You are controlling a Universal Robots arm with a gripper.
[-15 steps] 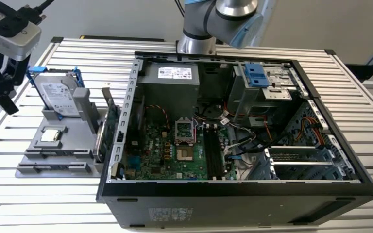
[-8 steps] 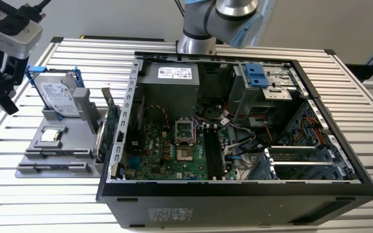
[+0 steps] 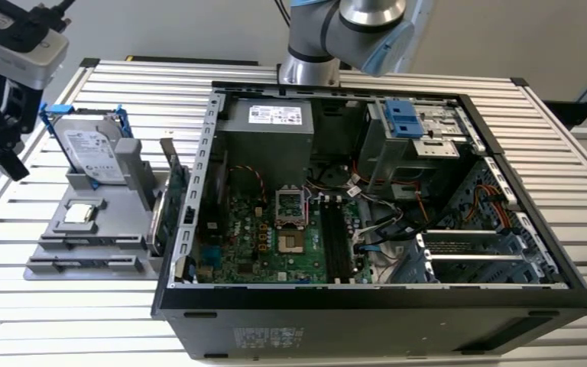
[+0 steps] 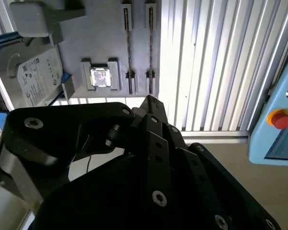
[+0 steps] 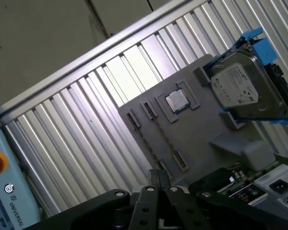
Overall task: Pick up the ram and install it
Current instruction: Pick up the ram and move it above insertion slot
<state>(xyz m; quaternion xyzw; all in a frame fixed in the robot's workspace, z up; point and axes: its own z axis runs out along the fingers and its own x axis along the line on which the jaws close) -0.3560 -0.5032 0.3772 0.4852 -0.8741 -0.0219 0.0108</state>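
An open black computer case [image 3: 375,294] just beside a grey plastic tray [image 3: 79,238] holds a green motherboard [image 3: 263,246]. The tray carries an upright silver hard drive with blue rails and a white label [image 3: 95,153], and a square silver processor [image 3: 82,214]. Above the tray, the black hand [image 4: 151,104] has its fingers pressed together; where the ram lies cannot be told.
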